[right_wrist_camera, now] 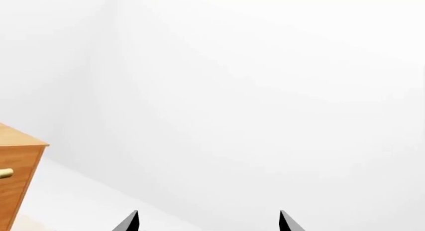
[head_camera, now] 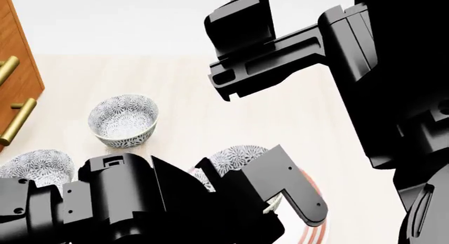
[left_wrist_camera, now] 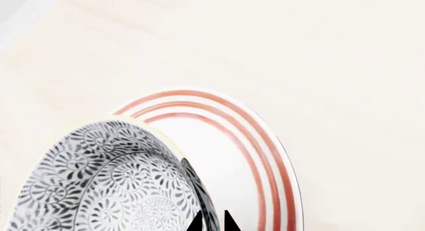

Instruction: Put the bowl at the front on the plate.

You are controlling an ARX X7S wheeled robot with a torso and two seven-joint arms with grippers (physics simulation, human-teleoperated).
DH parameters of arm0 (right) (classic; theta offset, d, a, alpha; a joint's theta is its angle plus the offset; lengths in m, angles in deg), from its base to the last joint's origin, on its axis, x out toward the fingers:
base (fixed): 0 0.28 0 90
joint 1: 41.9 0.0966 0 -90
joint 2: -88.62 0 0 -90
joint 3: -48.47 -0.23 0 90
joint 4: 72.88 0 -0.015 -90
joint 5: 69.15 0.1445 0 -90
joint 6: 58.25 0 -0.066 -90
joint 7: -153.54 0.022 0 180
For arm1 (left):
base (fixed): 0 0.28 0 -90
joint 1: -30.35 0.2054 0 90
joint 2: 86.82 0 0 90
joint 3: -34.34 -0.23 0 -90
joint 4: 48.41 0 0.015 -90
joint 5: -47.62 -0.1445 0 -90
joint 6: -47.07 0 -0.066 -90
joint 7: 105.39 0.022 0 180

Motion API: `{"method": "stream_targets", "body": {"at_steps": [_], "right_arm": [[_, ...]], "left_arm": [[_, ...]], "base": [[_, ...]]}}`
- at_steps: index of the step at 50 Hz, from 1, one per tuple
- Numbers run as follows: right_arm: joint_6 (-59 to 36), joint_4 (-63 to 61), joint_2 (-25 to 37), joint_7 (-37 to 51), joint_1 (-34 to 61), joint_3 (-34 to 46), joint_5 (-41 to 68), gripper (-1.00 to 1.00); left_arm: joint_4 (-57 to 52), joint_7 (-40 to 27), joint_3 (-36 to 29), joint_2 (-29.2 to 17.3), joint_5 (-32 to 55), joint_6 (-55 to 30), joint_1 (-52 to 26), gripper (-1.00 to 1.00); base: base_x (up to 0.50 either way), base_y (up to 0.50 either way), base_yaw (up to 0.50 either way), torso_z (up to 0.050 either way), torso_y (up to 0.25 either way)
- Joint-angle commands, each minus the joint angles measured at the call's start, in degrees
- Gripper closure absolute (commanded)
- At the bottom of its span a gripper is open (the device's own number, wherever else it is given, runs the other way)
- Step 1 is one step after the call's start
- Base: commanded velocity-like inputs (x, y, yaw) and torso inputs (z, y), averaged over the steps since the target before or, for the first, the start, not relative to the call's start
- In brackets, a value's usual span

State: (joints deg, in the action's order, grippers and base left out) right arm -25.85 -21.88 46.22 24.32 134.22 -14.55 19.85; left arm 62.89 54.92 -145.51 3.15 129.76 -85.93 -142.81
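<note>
Left tool (left_wrist_camera: 212, 222) pinches the rim of the patterned bowl (left_wrist_camera: 99, 186), its two dark tips close together on either side of the wall. That bowl sits over the red-ringed plate (left_wrist_camera: 265, 156) at the near side of the table (left_wrist_camera: 319, 52). Two more bowls (head_camera: 123, 119) stand to the left. Right tool (right_wrist_camera: 208, 222) is raised, tips spread wide, holding nothing.

Head view: left arm hides most of the wide white red-ringed plate (head_camera: 314, 231) and the lower half of the grey-blue flowered ceramic bowl (head_camera: 238, 157). Second identical bowl (head_camera: 35, 168) partly covered. Wooden cabinet (head_camera: 18, 70) cropped at edge.
</note>
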Motion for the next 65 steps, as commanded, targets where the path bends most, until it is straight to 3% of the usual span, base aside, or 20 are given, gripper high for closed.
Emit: {"method": "stream_targets", "body": {"at_steps": [1,23,29,31,32,35,49,65], "right_arm": [[0.5,0.1,0.2,-0.9,-1.0,0.0,-1.1,-1.0],[1.5,-0.5,1.2,-0.5,-2.1,-0.4,-1.1,-1.0],[1.5,-0.3,1.0,-0.7,-2.0,-0.2,-1.3,-1.0],[1.5,-0.3,0.9,-0.8,-2.1,-0.1,-1.5,-1.0],[1.4,-0.2,0.9,-0.8,-2.1,0.0,-1.5,-1.0],[1.5,-0.2,0.9,-0.8,-2.0,0.0,-1.5,-1.0],[1.7,-0.8,1.6,-0.1,-2.4,-0.1,-0.9,-1.0],[1.8,-0.5,1.3,-0.3,-2.3,0.2,-1.4,-1.0]], "left_arm": [[0.7,-0.4,0.3,0.0,-1.6,1.0,0.7,1.0],[-0.8,-1.2,0.3,0.0,-2.2,2.0,2.1,1.0],[2.1,-4.3,0.3,0.0,1.8,9.7,2.9,1.0],[3.3,-5.2,0.0,0.0,5.2,4.9,1.7,1.0],[5.2,-7.2,0.5,0.0,9.7,9.1,1.4,1.0],[4.3,-6.8,-0.2,0.0,7.8,6.6,0.9,1.0],[1.8,-5.5,0.0,0.0,3.1,9.5,1.2,1.0],[1.5,-5.3,0.1,0.0,2.6,10.1,1.7,1.0]], "base": [[0.0,0.0,0.0,0.0,0.0],[0.0,0.0,0.0,0.0,0.0],[0.0,0.0,0.0,0.0,0.0],[0.0,0.0,0.0,0.0,0.0],[0.0,0.0,0.0,0.0,0.0],[0.0,0.0,0.0,0.0,0.0],[0.0,0.0,0.0,0.0,0.001],[0.0,0.0,0.0,0.0,-0.167]]}}
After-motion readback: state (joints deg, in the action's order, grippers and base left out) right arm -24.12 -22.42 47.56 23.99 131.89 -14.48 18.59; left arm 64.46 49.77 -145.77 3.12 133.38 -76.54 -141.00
